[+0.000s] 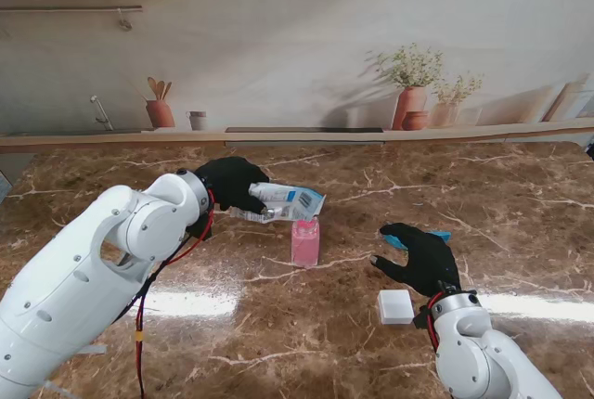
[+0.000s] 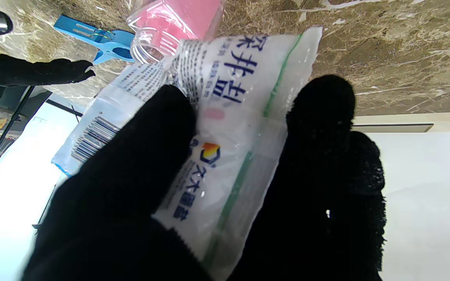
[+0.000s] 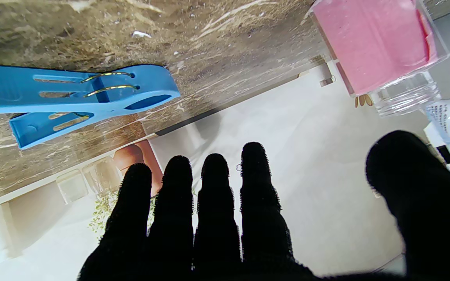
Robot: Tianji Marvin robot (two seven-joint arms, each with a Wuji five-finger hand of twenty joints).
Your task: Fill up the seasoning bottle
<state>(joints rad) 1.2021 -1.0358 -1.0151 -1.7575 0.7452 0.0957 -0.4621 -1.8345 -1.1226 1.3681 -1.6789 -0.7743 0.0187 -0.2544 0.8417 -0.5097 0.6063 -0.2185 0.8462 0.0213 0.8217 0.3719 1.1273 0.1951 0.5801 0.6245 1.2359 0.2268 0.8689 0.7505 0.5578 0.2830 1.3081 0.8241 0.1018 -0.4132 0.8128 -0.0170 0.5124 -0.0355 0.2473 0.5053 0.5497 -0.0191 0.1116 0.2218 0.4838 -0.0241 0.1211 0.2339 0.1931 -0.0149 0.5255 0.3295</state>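
Left hand (image 1: 232, 186) is clamped on the salt bag (image 1: 286, 200), thumb and fingers (image 2: 143, 156) pinching it flat, bag tipped with its corner at the mouth of the seasoning bottle (image 1: 305, 242). From the left wrist view the bag edge sits right at the clear threaded neck (image 2: 150, 43); can't tell if anything is flowing. Bottle stands upright mid-table, pink fill, lid off. Right hand (image 1: 422, 258) is released: fingers (image 3: 213, 203) spread, palm down, holding nothing, resting near me to the right of the bottle and apart from it. Blue clip (image 3: 72, 97) lies on the marble table (image 1: 520, 204) just past the right fingertips. White square cap (image 1: 395, 306) sits near me beside the right wrist. Nothing lies between bag and bottle.
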